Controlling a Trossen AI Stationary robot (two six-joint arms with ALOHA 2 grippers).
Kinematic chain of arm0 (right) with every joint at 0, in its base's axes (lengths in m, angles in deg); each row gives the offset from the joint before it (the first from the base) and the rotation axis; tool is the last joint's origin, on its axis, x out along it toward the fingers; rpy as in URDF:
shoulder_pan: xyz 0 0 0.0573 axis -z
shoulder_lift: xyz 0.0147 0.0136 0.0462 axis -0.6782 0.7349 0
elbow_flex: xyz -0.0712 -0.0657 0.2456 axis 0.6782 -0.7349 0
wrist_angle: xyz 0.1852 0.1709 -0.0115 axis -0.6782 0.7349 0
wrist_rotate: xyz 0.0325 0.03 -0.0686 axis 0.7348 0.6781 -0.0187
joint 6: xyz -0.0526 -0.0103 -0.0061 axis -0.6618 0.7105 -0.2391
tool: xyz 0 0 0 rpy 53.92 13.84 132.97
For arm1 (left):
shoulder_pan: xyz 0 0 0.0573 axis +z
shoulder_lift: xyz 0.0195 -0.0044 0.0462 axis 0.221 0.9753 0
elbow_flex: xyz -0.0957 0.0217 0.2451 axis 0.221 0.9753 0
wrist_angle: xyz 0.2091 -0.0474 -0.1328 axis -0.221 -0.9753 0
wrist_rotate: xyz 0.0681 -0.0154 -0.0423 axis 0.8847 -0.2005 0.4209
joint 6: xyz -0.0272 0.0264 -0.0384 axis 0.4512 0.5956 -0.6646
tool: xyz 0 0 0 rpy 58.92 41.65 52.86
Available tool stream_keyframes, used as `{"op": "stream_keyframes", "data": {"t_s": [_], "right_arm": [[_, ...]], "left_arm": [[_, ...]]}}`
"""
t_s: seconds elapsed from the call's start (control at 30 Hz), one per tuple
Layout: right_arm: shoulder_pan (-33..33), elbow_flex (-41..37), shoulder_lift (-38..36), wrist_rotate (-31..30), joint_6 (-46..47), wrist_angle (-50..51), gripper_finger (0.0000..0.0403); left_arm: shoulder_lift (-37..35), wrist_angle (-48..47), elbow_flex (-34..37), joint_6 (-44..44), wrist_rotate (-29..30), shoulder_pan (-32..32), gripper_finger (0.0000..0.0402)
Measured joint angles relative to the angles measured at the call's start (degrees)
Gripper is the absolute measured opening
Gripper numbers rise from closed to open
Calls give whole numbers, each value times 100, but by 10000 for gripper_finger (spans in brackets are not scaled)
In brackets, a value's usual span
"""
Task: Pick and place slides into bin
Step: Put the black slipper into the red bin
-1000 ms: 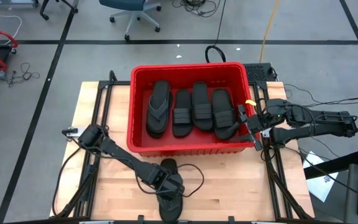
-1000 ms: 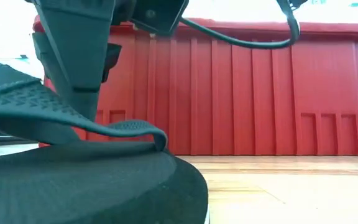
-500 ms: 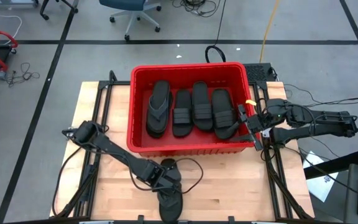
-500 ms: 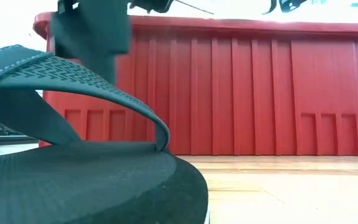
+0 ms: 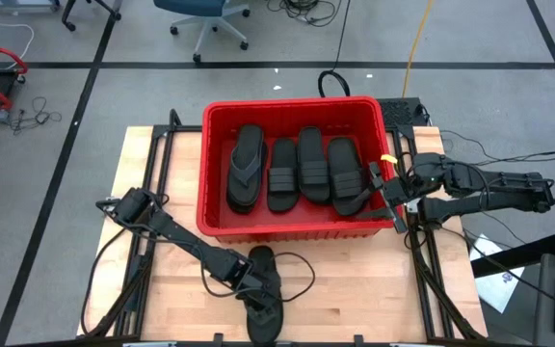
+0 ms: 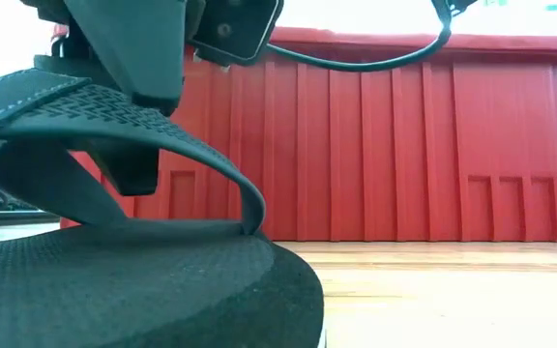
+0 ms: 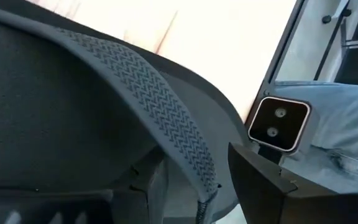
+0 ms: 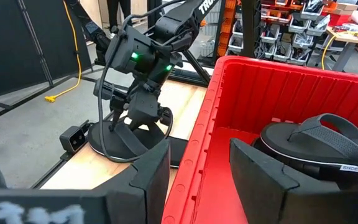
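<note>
Thong slide (image 5: 262, 297) near table (image 5: 355, 289) edge, strap between left gripper (image 5: 251, 282) fingers, unclenched; right gripper (image 5: 390, 196) released by bin (image 5: 297, 229).

Large rectangular red plastic bin (image 5: 297, 229): vertically ribbed walls. Black rubber thong slide (image 6: 133, 280): herringbone-textured strap. Pale wooden tabletop (image 5: 355, 289): light grain.

Wooden table (image 5: 355, 280) — red bin (image 5: 216, 226) at back, one thong slide (image 5: 266, 313) at front edge

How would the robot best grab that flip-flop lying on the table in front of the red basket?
Probably by a strap of the thong sandal, from above: the straps arch clear of the flat sole, leaving a gap for a finger. The left gripper is already there.
</note>
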Motion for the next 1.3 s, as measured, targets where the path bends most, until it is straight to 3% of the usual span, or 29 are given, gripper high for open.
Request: {"op": "stream_keyframes", "data": {"t_s": [0.2, 0.43, 0.6, 1.1, 1.3], "right_arm": [[1, 0, 0, -7, 0, 0, 157], [1, 0, -1, -7, 1, 0, 157], [0, 0, -1, -8, 2, -7, 157], [-1, 0, 0, -46, 0, -76, 157], [-1, 0, 4, -52, 0, -76, 157]], "left_arm": [[2, 4, 9, 155, 2, -26, 143], [0, -4, 9, -15, -188, -20, 14], [-258, -104, 3, 26, -162, -20, 4], [-2615, 33, -41, 344, 176, -1, 1], [-3114, -106, -601, 1760, 915, 200, 1]]}}
